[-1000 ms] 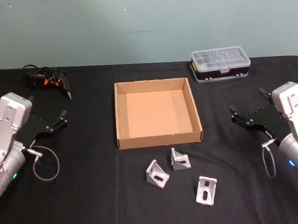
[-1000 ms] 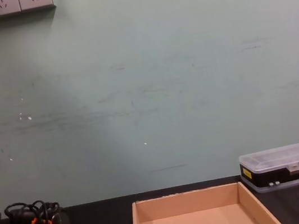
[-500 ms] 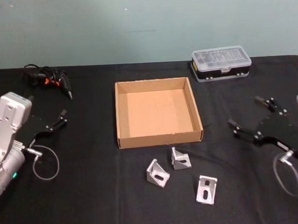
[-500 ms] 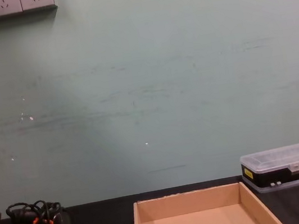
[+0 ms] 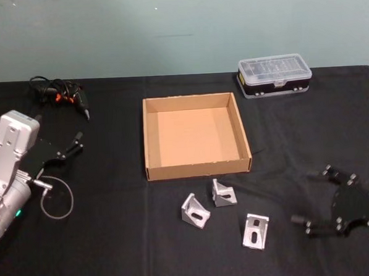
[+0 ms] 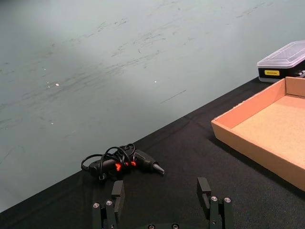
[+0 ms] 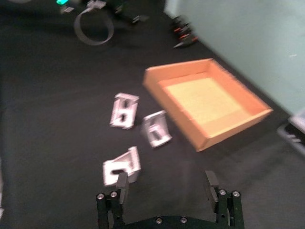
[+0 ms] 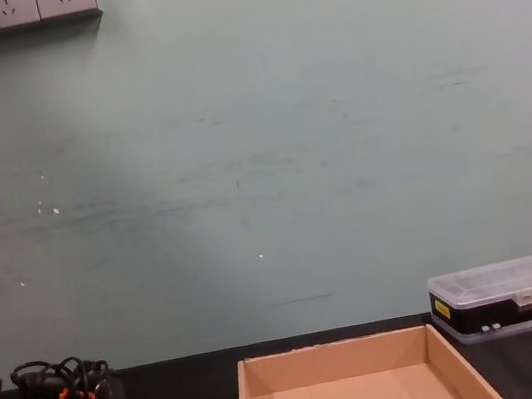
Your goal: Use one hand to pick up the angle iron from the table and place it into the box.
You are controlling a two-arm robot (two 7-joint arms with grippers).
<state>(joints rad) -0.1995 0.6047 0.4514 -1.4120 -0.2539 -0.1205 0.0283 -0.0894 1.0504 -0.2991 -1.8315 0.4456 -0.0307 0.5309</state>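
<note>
Now angle iron (image 5: 255,232) beyond right jaws (spread).

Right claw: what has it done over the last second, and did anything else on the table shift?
The right claw swung back toward the robot and now hangs open and empty, just right of the rightmost angle iron, not touching it. Nothing was taken hold of. The left claw, the box and the other two angle irons stayed put.
</note>
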